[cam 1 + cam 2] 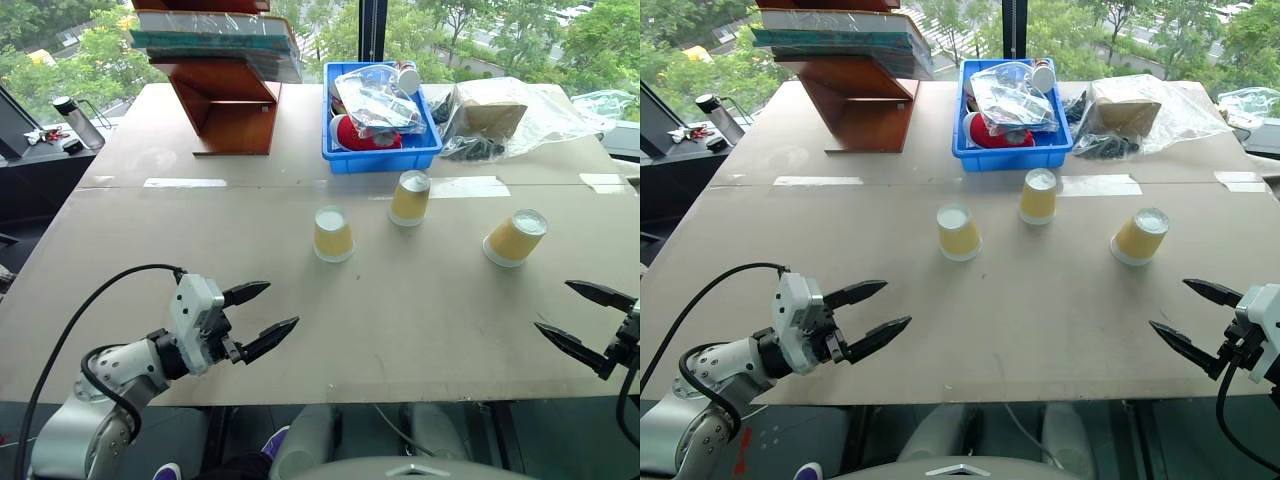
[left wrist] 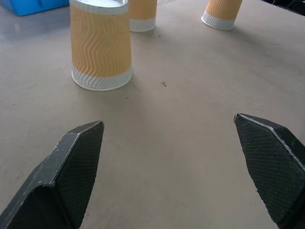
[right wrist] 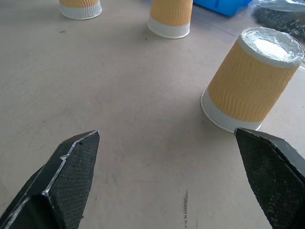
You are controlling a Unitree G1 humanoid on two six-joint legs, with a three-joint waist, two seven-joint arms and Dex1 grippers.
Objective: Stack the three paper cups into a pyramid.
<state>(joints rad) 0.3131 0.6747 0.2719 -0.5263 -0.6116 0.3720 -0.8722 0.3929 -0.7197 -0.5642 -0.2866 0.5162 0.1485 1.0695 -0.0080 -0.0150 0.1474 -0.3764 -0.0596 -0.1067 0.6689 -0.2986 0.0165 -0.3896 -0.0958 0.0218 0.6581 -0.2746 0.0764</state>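
Three paper cups stand inverted on the brown table (image 1: 300, 330), rims down and long axes upright, well apart across the middle of the frame. The left cup (image 1: 332, 234) sits just left of centre, the middle cup (image 1: 409, 197) slightly higher, near the blue bin (image 1: 345, 155), and the right cup (image 1: 515, 237) leans a little toward the right. At lower left the left gripper (image 1: 268, 314) holds its jaws spread wide, gripping nothing; at lower right the right gripper (image 1: 582, 318) is likewise wide and empty.

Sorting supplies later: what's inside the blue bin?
The blue bin holds clear plastic bags lying over something red, plus a white-capped item. Whatever lies beneath the bags is covered.
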